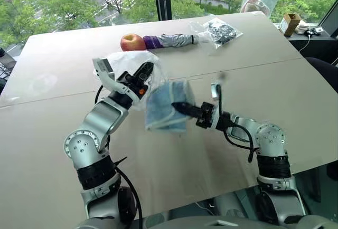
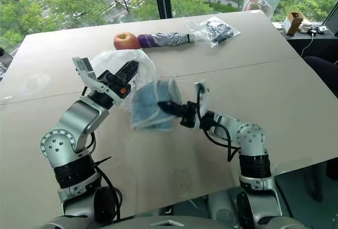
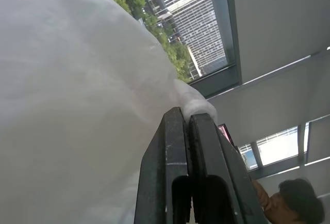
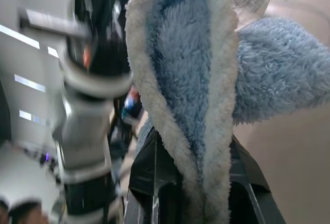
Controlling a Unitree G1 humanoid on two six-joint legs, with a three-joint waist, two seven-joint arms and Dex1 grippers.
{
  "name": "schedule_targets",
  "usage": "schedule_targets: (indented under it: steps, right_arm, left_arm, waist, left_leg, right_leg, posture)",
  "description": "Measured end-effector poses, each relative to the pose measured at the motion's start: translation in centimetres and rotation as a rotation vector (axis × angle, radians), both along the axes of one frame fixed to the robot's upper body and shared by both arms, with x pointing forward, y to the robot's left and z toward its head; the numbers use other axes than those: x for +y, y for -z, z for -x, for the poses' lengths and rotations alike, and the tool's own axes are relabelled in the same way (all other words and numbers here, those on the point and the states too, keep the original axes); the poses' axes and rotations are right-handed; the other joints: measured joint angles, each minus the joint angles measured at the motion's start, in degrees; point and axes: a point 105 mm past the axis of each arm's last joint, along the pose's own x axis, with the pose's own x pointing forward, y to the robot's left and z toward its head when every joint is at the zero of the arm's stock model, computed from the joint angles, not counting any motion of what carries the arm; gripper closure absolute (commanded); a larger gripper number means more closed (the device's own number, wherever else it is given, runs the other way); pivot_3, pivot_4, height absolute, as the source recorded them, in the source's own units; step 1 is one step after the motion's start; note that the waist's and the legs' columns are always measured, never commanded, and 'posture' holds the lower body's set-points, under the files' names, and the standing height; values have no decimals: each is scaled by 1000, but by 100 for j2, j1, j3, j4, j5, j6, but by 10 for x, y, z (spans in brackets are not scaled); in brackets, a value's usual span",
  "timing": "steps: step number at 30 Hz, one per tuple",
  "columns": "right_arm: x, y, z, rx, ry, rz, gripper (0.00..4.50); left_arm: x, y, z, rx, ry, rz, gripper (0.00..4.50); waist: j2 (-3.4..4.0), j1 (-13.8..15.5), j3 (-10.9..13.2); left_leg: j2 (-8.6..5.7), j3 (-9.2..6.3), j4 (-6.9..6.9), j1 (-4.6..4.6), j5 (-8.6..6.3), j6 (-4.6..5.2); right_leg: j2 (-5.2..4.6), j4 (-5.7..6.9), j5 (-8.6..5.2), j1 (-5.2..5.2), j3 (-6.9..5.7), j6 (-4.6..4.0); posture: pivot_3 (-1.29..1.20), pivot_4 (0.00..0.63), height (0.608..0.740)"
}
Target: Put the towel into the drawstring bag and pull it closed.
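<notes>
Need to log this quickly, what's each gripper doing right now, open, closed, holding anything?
Left gripper: shut on the drawstring bag.
Right gripper: shut on the towel.

apple (image 1: 132, 42), folded umbrella (image 1: 170, 41), clear zip bag (image 1: 218, 30) along the table's (image 1: 63, 60) far side

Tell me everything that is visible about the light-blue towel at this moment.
The towel is a small, fluffy terry cloth, light blue with a paler, whitish edge. It is folded or bunched and hangs in the air above the table, not resting on it. The right gripper is shut on it; the pile bulges out between the black fingers in the right wrist view. It hangs right beside the white drawstring bag, which the left gripper holds up.
</notes>
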Motion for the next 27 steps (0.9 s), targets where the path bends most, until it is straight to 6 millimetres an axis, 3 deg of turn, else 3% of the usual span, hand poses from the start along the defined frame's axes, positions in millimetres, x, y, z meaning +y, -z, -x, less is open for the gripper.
schedule_targets:
  steps: [3, 5, 14, 22, 27]
  right_arm:
    - [-3, -8, 23, -28, -157, -20, 4461]
    - [-9, -10, 25, -32, -178, -25, 4461]
    - [-34, -21, -25, 16, 143, -162, 4461]
    - [-53, -38, -26, -48, 160, -237, 4461]
    - [-57, -34, -35, -64, 218, -206, 4461]
  left_arm:
    - [-1, 2, -3, 11, 5, 4, 4500]
    - [-3, 1, -3, 10, 10, -1, 4500]
    - [-2, 3, 0, 15, 27, -6, 4500]
    - [1, 5, -1, 26, 27, -2, 4500]
    - [-2, 4, 0, 23, 46, 5, 4500]
  waist:
    - [0, 1, 0]
    - [0, 1, 0]
    - [0, -13, 0]
    - [1, 0, 1]
    - [1, -21, 1]
  left_leg:
    - [0, -2, 0, -2, 0, 1]
    - [0, -2, 0, -1, 0, 1]
    - [2, -1, -1, -1, 0, 1]
    - [1, -2, -1, -3, 0, 1]
    - [3, -1, -2, -1, 0, 1]
  right_leg:
    - [1, -5, 0, 1, -3, 0]
    - [1, -4, 0, 1, -3, 0]
    - [4, -2, 0, 0, 0, 0]
    - [2, -8, 0, 1, -2, 0]
    - [4, -4, 0, 1, -1, 0]
  posture:
    - [0, 150, 740]
    - [0, 150, 740]
    - [0, 150, 740]
    - [0, 150, 740]
    - [0, 150, 740]
